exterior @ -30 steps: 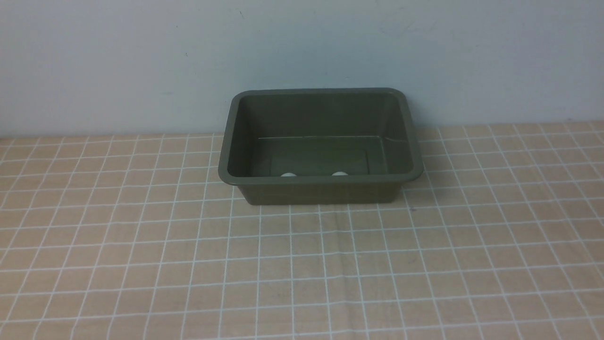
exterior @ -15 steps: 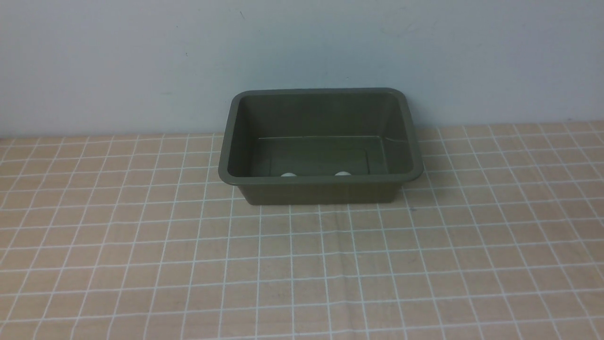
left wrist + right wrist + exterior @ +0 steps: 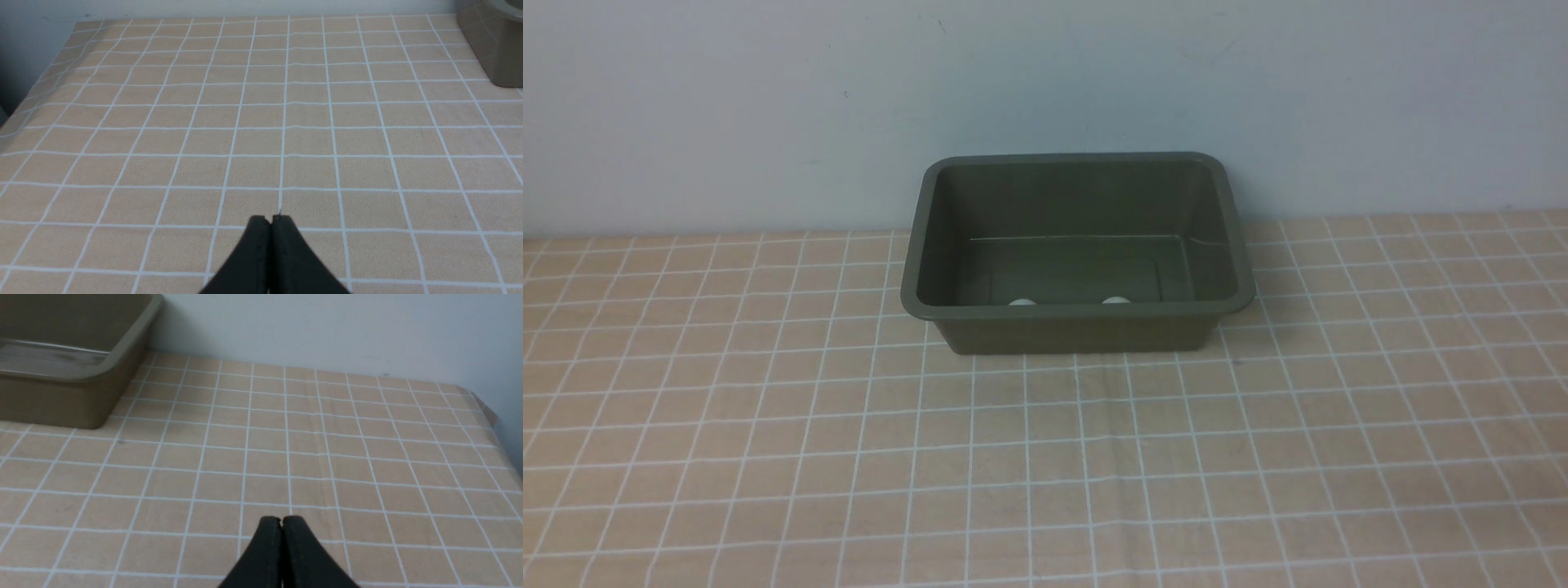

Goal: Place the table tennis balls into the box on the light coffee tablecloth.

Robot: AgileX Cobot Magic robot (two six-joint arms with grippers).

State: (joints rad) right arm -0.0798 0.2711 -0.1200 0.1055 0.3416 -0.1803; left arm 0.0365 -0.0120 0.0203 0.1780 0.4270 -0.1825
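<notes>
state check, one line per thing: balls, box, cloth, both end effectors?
left ball: inside the box, by its near wall, mostly hidden by the rim
right ball: inside the box, same wall, apart from the other
box: upright on the cloth, open top
tablecloth: spread flat, slightly creased
left end effector: shut, holding nothing
right end effector: shut, holding nothing

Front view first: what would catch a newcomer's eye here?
The dark olive-green box stands out, set at the far middle of the light coffee tablecloth against the pale wall. Just above its near rim peek the tops of two table tennis balls, lying inside. In the wrist views the left gripper and right gripper are shut, holding nothing.
</notes>
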